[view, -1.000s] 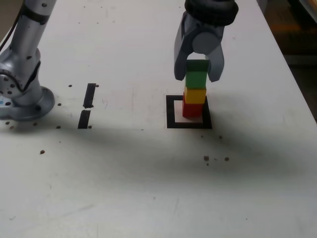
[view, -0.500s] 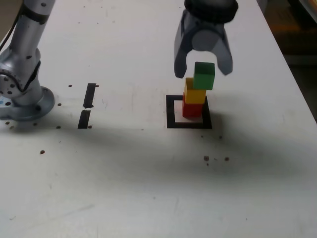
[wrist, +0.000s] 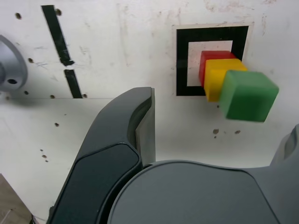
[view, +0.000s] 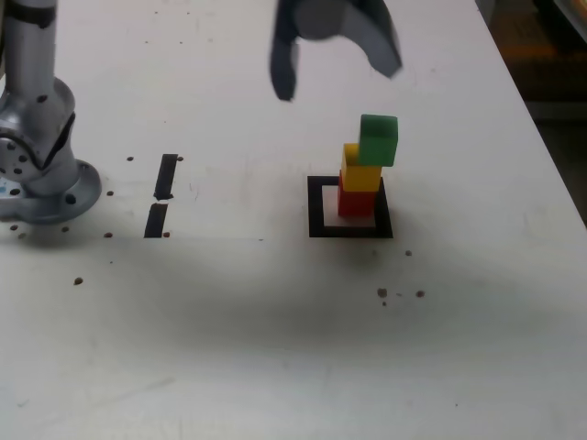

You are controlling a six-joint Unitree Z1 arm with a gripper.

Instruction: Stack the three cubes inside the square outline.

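Nearest the exterior camera: bare white bench (view: 275, 367), scuffed, a few dark specks scattered across it.

Mid-bench, toward the exterior view's right: square outline (view: 349, 207) – thick black border, white centre. Inside it, red cube (view: 353, 200) flat on the white centre, pushed toward the far right part of the square rather than centred. Yellow cube (view: 361, 168) on top of red, roughly lined up. Green cube (view: 379, 138) on top of yellow but offset – overhanging toward the exterior view's right, slightly skewed, only partly seated on the yellow. All three stacked, touching, tower standing.

At about the same depth, toward the exterior view's left: two short black strips (view: 161, 195) end to end, small gap between, well apart from the square.

At the exterior view's far left: silver arm base (view: 41, 174) on the bench.

Farthest, top of exterior view: claw (view: 337, 62) raised well above the stack, off to the exterior view's left of it, touching nothing. Jaws spread wide, nothing between them. Slightly motion-blurred.

Wrist view: looking down past one dark grey finger (wrist: 140, 126) onto the stack, green cube nearest the lens, yellow and red showing beyond it inside the square. Stack clear of the finger – open gap between them.
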